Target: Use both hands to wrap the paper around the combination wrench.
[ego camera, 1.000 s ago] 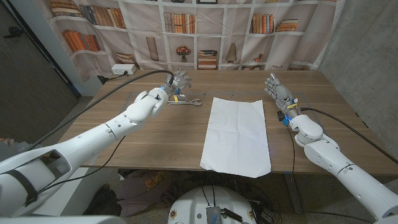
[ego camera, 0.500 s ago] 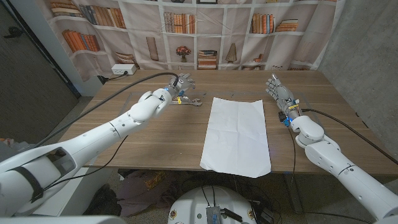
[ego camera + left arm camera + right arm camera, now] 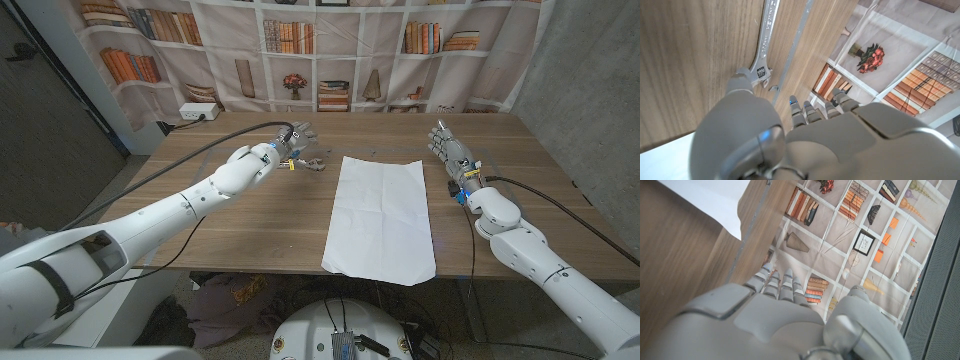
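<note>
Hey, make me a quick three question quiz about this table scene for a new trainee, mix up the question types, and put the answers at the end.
1. True or false: the wrench already lies on the white paper.
2. Multiple choice: which hand is at the wrench? A) left hand B) right hand C) both.
3. Fill in: the paper lies flat between the two hands on the wooden ____.

Key
1. False: the wrench lies on bare wood beside the paper, on the robot's left.
2. A: the left hand is over the wrench's jaw end; the right hand stands apart on the paper's other side, holding nothing.
3. table
</note>
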